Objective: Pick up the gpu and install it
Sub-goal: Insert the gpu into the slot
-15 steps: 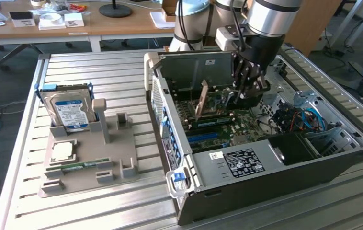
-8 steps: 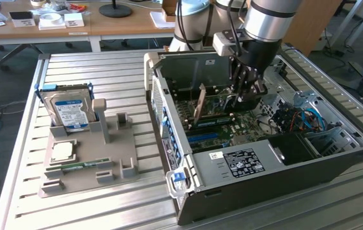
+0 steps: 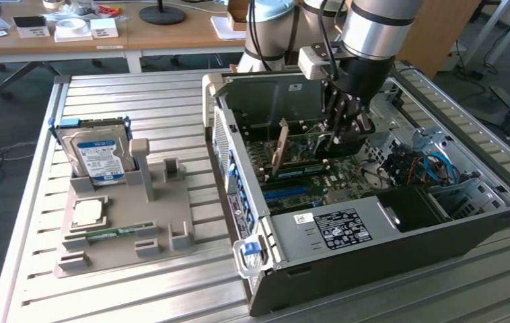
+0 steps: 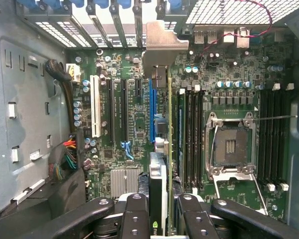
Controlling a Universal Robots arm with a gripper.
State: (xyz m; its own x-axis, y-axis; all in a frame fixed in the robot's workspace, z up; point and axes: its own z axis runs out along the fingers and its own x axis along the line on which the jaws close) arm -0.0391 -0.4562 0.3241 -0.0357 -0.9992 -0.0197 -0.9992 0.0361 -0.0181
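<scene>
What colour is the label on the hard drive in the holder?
Blue label with white patches, clearest in the exterior view.

hard drive (image 3: 99,160) upright in grey fixture (image 3: 171,217) | RAM stick (image 3: 112,233) lying flat

The gpu (image 4: 162,174) has a green board edge, a black face and a silver bracket. The green motherboard (image 4: 134,139) has a blue slot (image 4: 151,109) and a white slot (image 4: 95,107). The hard drive (image 3: 98,158) is silver with a blue label. The counter (image 3: 147,94) is ribbed silver.
</scene>
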